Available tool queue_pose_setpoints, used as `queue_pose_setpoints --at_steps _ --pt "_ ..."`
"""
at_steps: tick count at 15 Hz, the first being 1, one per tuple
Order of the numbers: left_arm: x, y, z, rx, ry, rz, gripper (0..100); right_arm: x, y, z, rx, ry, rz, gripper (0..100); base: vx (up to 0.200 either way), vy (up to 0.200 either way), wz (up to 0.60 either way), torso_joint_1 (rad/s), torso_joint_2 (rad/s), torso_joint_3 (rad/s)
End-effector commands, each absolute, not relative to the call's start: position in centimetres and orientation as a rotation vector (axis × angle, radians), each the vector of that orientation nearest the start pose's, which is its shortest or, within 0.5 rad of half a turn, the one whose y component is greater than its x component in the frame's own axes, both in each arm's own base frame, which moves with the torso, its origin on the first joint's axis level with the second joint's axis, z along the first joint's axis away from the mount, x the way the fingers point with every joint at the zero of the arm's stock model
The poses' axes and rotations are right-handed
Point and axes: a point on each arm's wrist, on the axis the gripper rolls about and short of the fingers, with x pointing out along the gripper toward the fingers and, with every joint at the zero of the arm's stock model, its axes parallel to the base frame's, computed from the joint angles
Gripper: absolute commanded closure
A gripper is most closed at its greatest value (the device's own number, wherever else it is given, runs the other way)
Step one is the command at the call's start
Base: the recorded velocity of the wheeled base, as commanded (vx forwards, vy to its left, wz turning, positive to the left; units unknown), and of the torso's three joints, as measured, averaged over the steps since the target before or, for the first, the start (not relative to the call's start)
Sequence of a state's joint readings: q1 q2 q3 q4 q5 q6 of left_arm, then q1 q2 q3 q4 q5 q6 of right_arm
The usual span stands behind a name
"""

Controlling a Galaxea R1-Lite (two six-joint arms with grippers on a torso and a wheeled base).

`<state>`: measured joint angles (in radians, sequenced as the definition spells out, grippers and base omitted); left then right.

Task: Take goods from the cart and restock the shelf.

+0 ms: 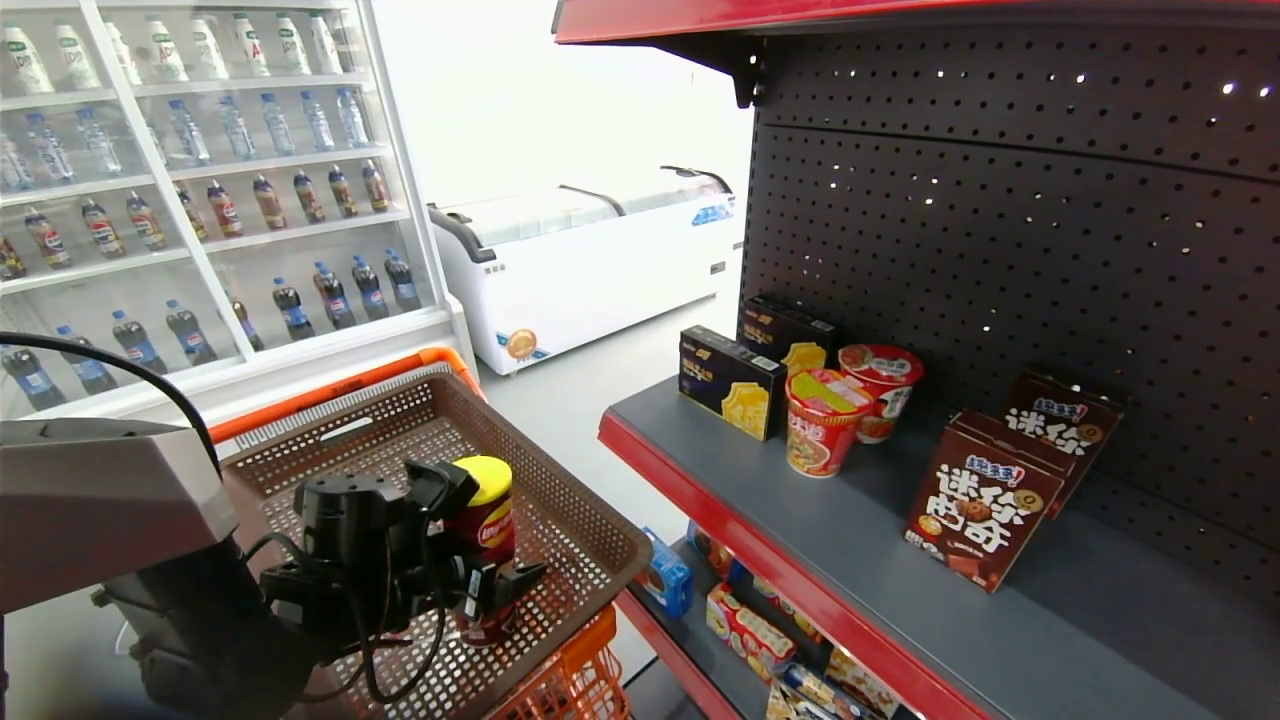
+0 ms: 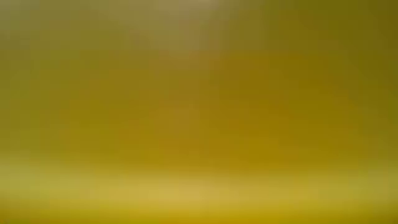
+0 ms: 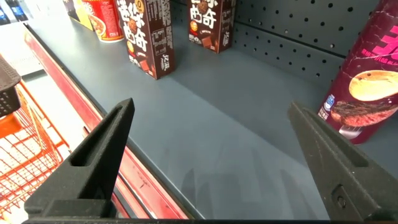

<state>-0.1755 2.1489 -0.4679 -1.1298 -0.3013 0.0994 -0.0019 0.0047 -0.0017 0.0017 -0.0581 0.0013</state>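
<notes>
My left gripper (image 1: 485,548) is closing around a red chip can (image 1: 492,525) with a yellow lid, standing upright in the brown perforated basket (image 1: 575,500) of the orange cart. In the left wrist view the yellow lid (image 2: 199,124) is a blur close to the lens. My right gripper (image 3: 211,165) is open over a bare stretch of the grey shelf (image 3: 249,118), with nothing between its fingers (image 3: 93,165). A magenta chip can (image 3: 367,74) stands upright on the shelf just beyond one finger.
On the grey shelf (image 1: 860,520) stand dark boxes (image 1: 730,382), two cup noodles (image 1: 822,420) and brown snack boxes (image 1: 980,505). A red lip edges its front. Lower shelves hold more packs (image 1: 745,625). A drinks fridge (image 1: 200,200) and a chest freezer (image 1: 590,260) stand behind.
</notes>
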Motion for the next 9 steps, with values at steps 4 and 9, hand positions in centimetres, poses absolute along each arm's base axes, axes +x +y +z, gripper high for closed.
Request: queue_pose_setpoints --at_steps 4,9 --pt "30.1 -5.8 1.3 0.074 0.536 -0.477 100 -2.3 -0.1 7.6 0.001 0.005 -0.060 0 0.000 0.000 0.00 0.000 0.00 0.000" --pt "27.0 -3.8 9.8 0.078 0.318 -0.363 100 -2.3 -0.1 7.6 0.001 0.005 -0.060 0 0.000 0.000 0.00 0.000 0.00 0.000"
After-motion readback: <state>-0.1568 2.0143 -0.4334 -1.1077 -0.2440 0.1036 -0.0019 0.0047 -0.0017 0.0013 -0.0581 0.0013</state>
